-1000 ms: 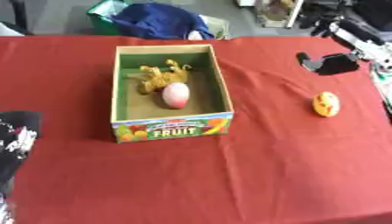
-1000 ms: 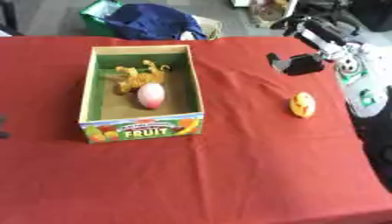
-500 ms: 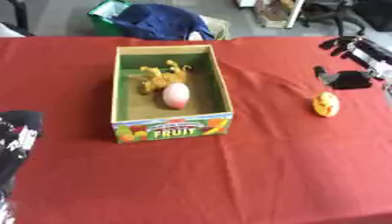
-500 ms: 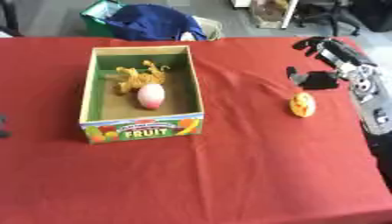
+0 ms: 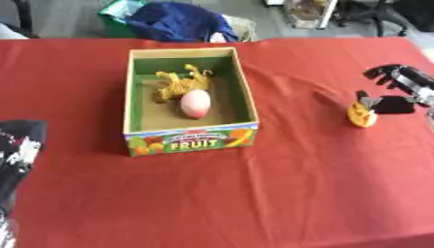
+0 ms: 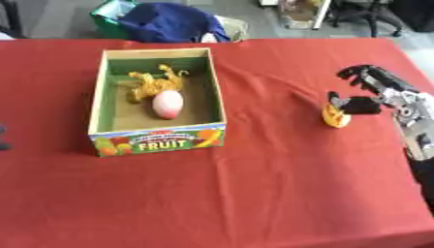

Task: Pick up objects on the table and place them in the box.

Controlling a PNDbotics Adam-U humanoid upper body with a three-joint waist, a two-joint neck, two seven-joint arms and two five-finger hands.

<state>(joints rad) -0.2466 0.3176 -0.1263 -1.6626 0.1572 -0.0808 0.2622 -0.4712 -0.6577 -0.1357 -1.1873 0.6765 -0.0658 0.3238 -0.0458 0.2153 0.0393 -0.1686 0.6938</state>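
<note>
Near the right edge of the tabletop, the right hand (image 6: 373, 92) comes in from the right side, its black fingers (image 6: 360, 72) curved over above and its thumb reaching down beside a small orange-and-yellow object (image 6: 335, 116). The thumb tip looks to be touching or just beside the top of that object, while the fingers arch above it and are not closed round it; whether there is real contact cannot be told. The object lies on the red tablecloth (image 6: 254, 193), well apart from the box.

Toward the left of the tabletop's middle stands the cardboard box (image 5: 246, 97), long side running away from the robot, with green inner walls and a front panel printed with fruit pictures and the word FRUIT. Inside it, near the middle of its floor, lies a pink egg-shaped object (image 5: 195, 103), and just behind it, touching or nearly so, a yellow-brown toy (image 5: 178, 82) with limbs sticking out toward the far wall.

At the lower left edge of the left eye view shows the dark left hand (image 5: 15, 150), too blurred to read its fingers.

Beyond the far edge of the tabletop sits a blue cloth bundle (image 5: 178, 22) beside a green bin (image 5: 115, 12).
</note>
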